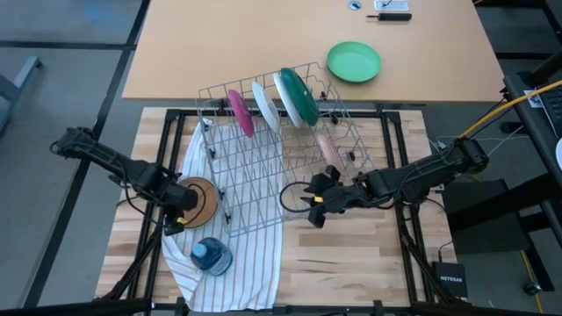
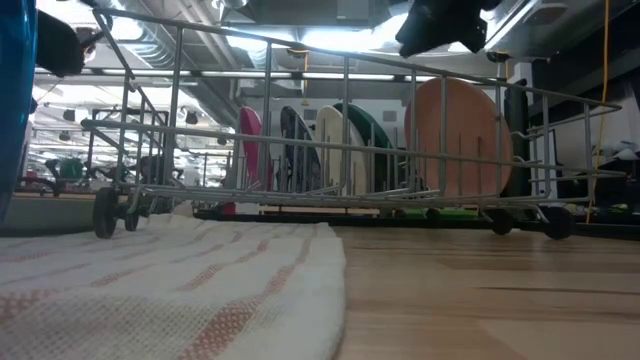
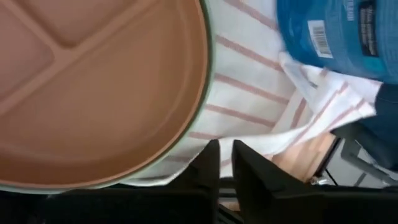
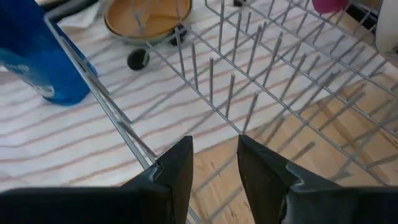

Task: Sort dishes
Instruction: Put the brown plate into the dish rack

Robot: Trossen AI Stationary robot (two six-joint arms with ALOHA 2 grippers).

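A wire dish rack [image 1: 272,167] stands on a striped cloth [image 1: 237,263]. In it, a magenta plate [image 1: 239,112], a speckled blue plate [image 2: 295,150], a white plate, a dark green plate and a pale pink plate [image 1: 329,151] stand on edge. A brown plate [image 1: 198,200] lies flat on the cloth left of the rack. My left gripper [image 1: 180,218] is shut, just past the brown plate's near rim [image 3: 186,134], over the cloth. My right gripper [image 4: 214,155] is open and empty, above the rack's near right edge.
A small blue see-through container [image 1: 212,255] stands on the cloth near the front, close to my left gripper. A vivid green plate [image 1: 354,62] lies on the far tan table. Bare wood [image 1: 351,263] lies to the right of the cloth.
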